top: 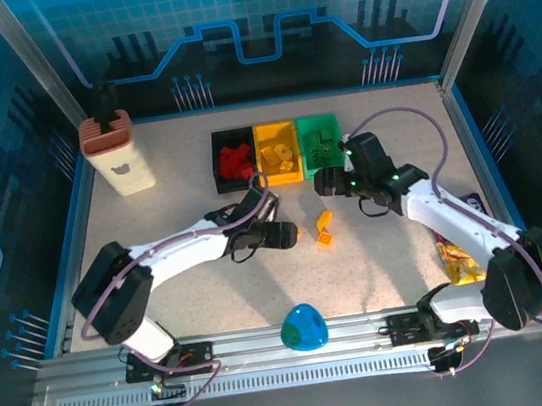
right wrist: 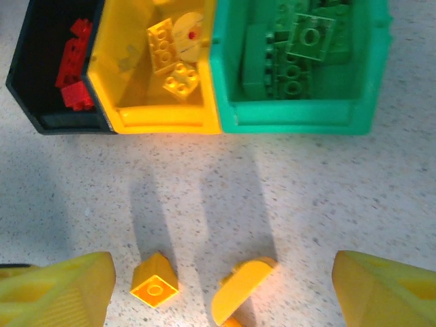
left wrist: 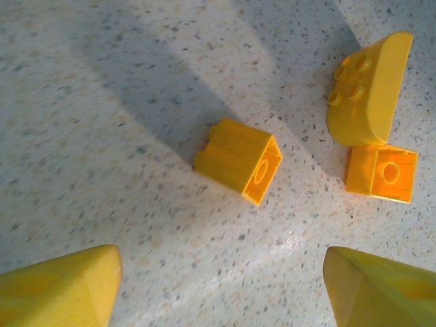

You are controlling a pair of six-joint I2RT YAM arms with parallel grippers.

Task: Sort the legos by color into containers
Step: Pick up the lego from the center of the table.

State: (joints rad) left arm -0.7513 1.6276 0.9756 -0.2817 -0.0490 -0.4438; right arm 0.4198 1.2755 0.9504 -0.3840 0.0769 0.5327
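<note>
Loose yellow bricks [top: 324, 229]: three lie on the table [top: 214, 302] in front of the yellow bin [top: 277, 152], well apart from it. By the look of it they are the last pieces not yet binned.
Square brick [left wrist: 240, 161]: on its side, with its hollow underside facing the left wrist camera. It is the farthest of the three from the green-bin side of the yellow bin and sits alone, so it looks the easiest to pinch.
Rounded brick [left wrist: 368, 88]: studs showing, tipped on edge and touching the small brick [left wrist: 381, 172]. The contact probably makes either one awkward to lift cleanly.
Yellow bin contents: several yellow pieces [right wrist: 174, 58], the colour matching the bin.
Black bin [right wrist: 61, 121]: touches the yellow bin on one side and holds the red bricks [right wrist: 75, 68].
Green bin [right wrist: 293, 122]: touches the yellow bin on the other side and holds the green bricks [right wrist: 300, 51].
Left gripper [left wrist: 218, 286]: low over the table in front of the yellow bin. Its jaws are spread wide with nothing between them and bracket the square brick, which suggests an approach to that piece.
Right gripper [right wrist: 219, 272]: in front of the yellow and green bins, between them and the loose bricks. Its fingers are wide apart and empty, consistent with a piece just dropped or a wait for the next pick.
Blue-green egg [top: 304, 328]: at the near edge, far from the yellow bin, and no part of the sort.
</note>
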